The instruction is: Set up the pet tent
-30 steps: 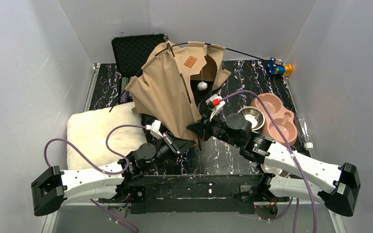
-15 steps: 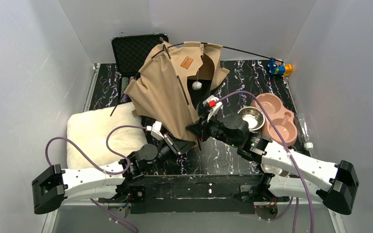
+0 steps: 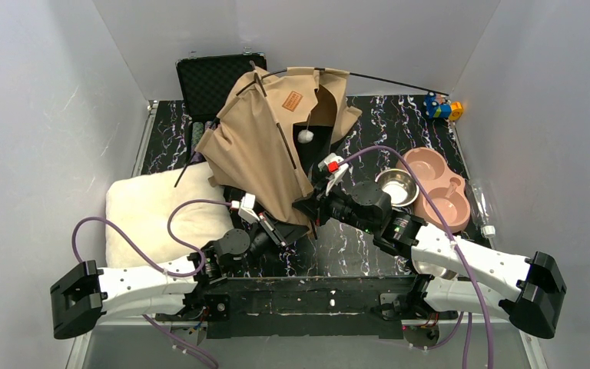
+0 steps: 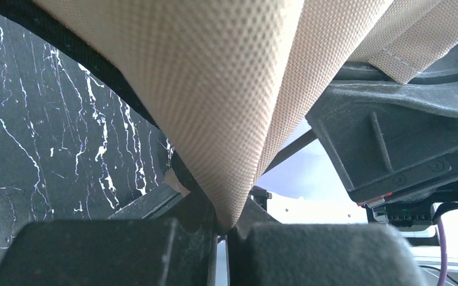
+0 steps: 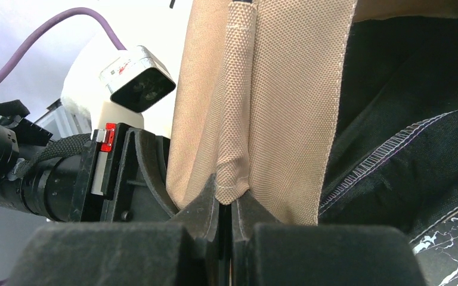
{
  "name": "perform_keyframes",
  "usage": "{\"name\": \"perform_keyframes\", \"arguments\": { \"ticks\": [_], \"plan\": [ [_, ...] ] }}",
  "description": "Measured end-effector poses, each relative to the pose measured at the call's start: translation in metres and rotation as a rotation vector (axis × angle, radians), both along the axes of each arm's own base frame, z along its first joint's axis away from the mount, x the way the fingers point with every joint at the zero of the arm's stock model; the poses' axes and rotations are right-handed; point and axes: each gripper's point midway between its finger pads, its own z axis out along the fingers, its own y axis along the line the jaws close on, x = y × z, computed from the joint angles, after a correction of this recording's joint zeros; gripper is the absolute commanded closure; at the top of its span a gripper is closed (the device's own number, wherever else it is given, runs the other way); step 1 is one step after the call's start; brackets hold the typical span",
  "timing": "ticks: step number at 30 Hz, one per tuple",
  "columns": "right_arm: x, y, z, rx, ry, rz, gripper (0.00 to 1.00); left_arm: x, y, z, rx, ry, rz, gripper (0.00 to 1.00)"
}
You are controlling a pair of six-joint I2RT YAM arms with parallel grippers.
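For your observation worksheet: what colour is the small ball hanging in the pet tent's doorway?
White; the pom-pom shows best in the top external view.

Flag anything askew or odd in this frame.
The tan canvas pet tent leans crumpled, and one thin black pole juts out sideways past its top. The left gripper and right gripper each pinch its lower fabric.

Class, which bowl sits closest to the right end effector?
The shiny steel bowl just left of the pink double feeder; the feeder itself lies farther right.
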Motion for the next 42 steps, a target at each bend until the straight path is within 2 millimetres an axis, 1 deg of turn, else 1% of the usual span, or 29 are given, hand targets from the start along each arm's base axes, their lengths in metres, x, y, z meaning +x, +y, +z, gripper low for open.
{"name": "perform_keyframes", "arguments": {
  "ticks": [11, 22, 25, 28, 29, 31, 32, 34, 35, 37, 39, 40, 42],
  "plan": [
    [0.003, 0.004, -0.007, -0.019, -0.004, 0.003, 0.99, 0.002, 0.000, -0.005, 0.017, 0.005, 0.009, 1.00],
    [0.004, 0.005, -0.007, -0.020, 0.003, 0.014, 0.99, 0.003, 0.002, -0.006, 0.023, 0.003, 0.019, 1.00],
    [0.002, 0.006, -0.008, -0.002, 0.038, 0.015, 0.99, 0.002, 0.008, -0.006, 0.024, 0.000, 0.028, 1.00],
    [-0.004, 0.006, -0.018, 0.019, 0.099, 0.020, 0.99, -0.004, 0.018, -0.010, 0.052, -0.009, 0.027, 1.00],
    [-0.006, 0.006, -0.023, 0.025, 0.123, 0.023, 0.99, -0.006, 0.021, -0.013, 0.069, -0.012, 0.024, 0.95],
    [-0.011, 0.008, -0.031, 0.037, 0.171, 0.033, 0.99, -0.009, 0.029, -0.019, 0.107, -0.021, 0.024, 0.89],
    [-0.013, 0.009, -0.035, 0.044, 0.194, 0.039, 0.99, -0.011, 0.033, -0.021, 0.124, -0.029, 0.023, 0.85],
    [-0.012, 0.013, -0.040, 0.055, 0.227, 0.042, 0.99, -0.014, 0.041, -0.024, 0.164, -0.050, 0.015, 0.70],
    [-0.010, 0.015, -0.042, 0.061, 0.237, 0.041, 0.99, -0.016, 0.045, -0.026, 0.183, -0.062, 0.013, 0.62],
    [-0.007, 0.019, -0.045, 0.069, 0.252, 0.041, 0.99, -0.018, 0.052, -0.028, 0.218, -0.088, 0.010, 0.41],
    [-0.004, 0.023, -0.051, 0.066, 0.265, 0.037, 0.99, -0.022, 0.058, -0.031, 0.256, -0.111, -0.008, 0.30],
    [-0.001, 0.025, -0.052, 0.067, 0.271, 0.031, 0.99, -0.028, 0.060, -0.036, 0.282, -0.116, -0.039, 0.25],
    [0.010, 0.027, -0.049, 0.080, 0.278, 0.000, 0.99, -0.035, 0.062, -0.045, 0.332, -0.128, -0.079, 0.19]
  ]
}}
